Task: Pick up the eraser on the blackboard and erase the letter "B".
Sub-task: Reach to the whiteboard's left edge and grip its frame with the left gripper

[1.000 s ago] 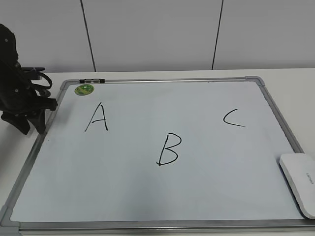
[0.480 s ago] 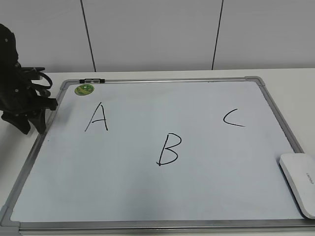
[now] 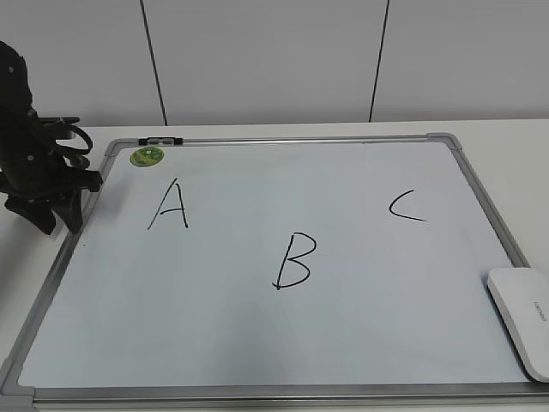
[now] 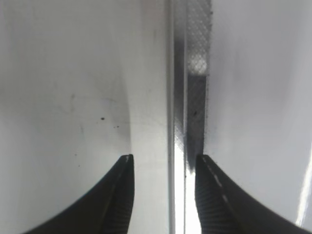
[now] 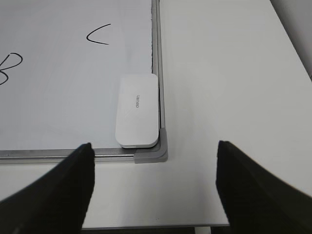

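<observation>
right gripper (image 5: 152,183): wide open, empty, hovering off blackboard (image 3: 283,394) corner nearest eraser
left gripper (image 4: 163,168): parted, empty, straddling blackboard frame
eraser (image 5: 138,110): flat in blackboard corner, against frame
letter "B" (image 3: 294,261): mid-blackboard, intact

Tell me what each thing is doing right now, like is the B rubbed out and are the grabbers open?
B: whole, not rubbed out.
A: whole.
C: whole.
eraser: lying flat in the board's corner, nothing holding it.
board: flat on the table.
left gripper: open, empty, fingers either side of the board's frame.
right gripper: wide open, empty, above the eraser's corner.
</observation>
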Robot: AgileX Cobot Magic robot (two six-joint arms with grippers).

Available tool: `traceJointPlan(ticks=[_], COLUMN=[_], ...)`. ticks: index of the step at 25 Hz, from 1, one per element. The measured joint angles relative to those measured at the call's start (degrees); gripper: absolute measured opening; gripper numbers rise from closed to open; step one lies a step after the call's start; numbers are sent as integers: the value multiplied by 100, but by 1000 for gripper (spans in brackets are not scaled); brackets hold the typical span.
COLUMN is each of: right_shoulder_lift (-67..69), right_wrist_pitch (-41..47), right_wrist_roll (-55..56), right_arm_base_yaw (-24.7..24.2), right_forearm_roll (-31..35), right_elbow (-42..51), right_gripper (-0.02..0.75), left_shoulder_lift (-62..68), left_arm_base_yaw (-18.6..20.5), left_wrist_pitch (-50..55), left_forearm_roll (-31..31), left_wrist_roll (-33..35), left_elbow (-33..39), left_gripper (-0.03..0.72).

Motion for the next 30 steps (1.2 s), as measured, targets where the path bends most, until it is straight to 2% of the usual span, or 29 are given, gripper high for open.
traceJointPlan(ticks=[13, 15, 19, 21, 27, 30], right_shoulder_lift=[0, 0, 0, 0, 0, 273], right_wrist_pitch=[0, 0, 0, 0, -31, -358], right_wrist_roll=[0, 0, 0, 0, 0, 0], right_arm_base_yaw=[0, 0, 0, 0, 0, 0], right_forearm_roll=[0, 0, 0, 0, -14, -61], right_elbow=[0, 0, 0, 0, -20, -147], right_gripper=[573, 573, 573, 573, 573, 573], left_shoulder_lift=[136, 136, 136, 136, 136, 136], left_arm_base_yaw=[0, 0, 0, -12, -12, -12], left_wrist_pitch=[9, 9, 9, 22, 22, 34], left_forearm_roll=[-49, -60, -96, -71, -62, -62], left_wrist_roll=[12, 12, 12, 12, 12, 12], left_elbow=[-46, -46, -46, -49, -49, -49], left_gripper=[281, 245, 89, 38, 30, 30])
